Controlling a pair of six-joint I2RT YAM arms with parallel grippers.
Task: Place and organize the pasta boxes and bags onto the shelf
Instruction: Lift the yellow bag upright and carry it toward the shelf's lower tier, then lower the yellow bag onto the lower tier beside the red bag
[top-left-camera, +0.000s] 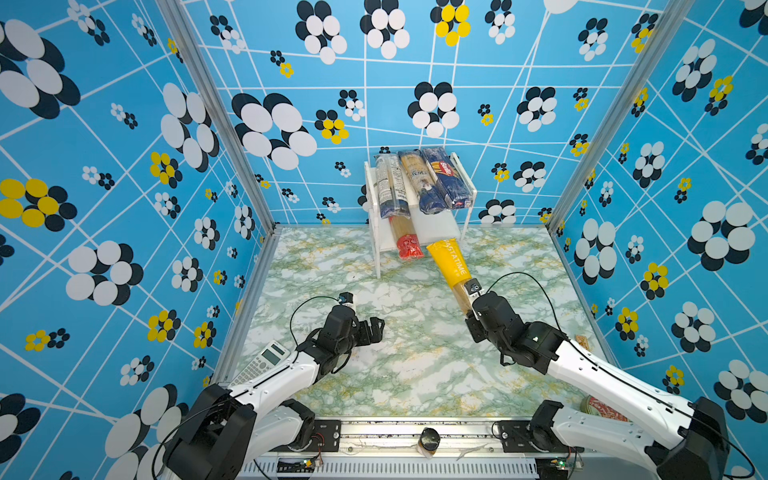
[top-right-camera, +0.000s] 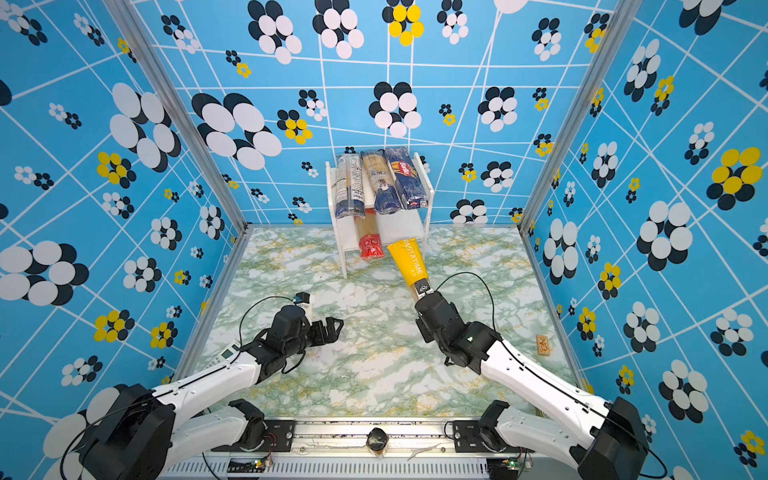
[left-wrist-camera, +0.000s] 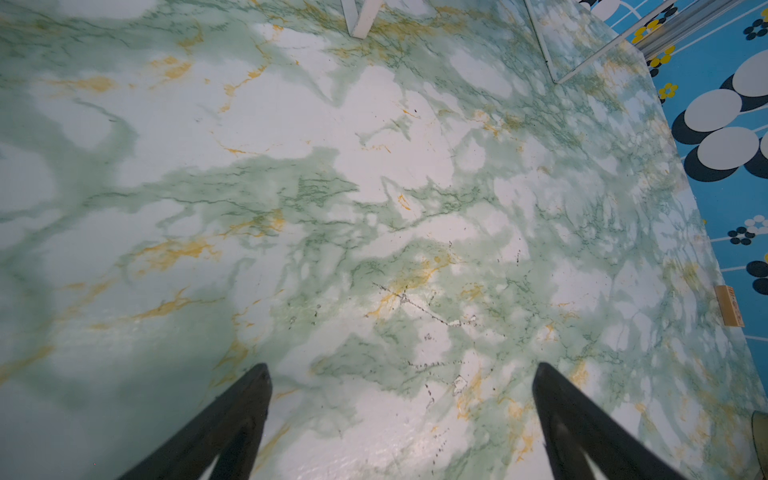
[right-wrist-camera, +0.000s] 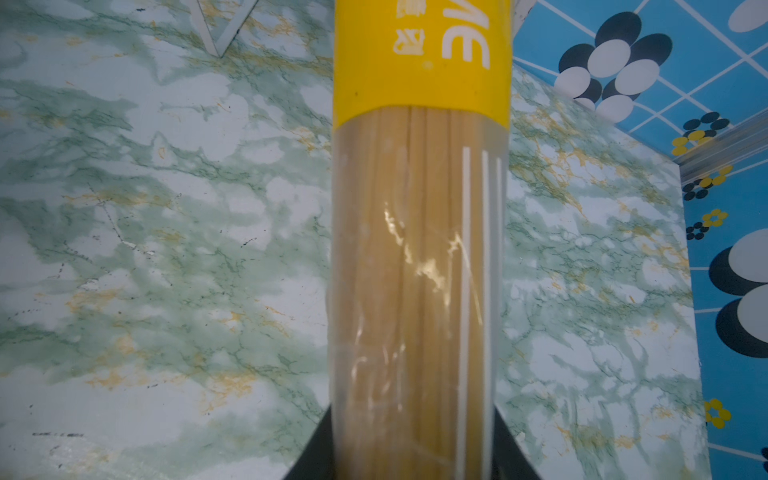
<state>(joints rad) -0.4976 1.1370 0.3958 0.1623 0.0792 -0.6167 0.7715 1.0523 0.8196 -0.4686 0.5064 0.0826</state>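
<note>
Nearest, the left end effector (top-left-camera: 375, 330) hangs empty, jaws wide apart, over the green-veined marble-print table (top-left-camera: 407, 374). A grey calculator (top-left-camera: 262, 361) lies beside its arm. Further on, the right end effector (top-left-camera: 468, 300) is clamped on the clear end of the long yellow-ended spaghetti bag (top-left-camera: 449, 259). The bag's yellow tip reaches the lower board of the small white two-tier shelf (top-left-camera: 440, 228), seemingly touching it. A red-ended bag (top-left-camera: 409, 247) lies on that board. Two clear and dark-blue bags (top-left-camera: 388, 187) and a dark-blue Barilla pack (top-left-camera: 446, 178) fill the top.
</note>
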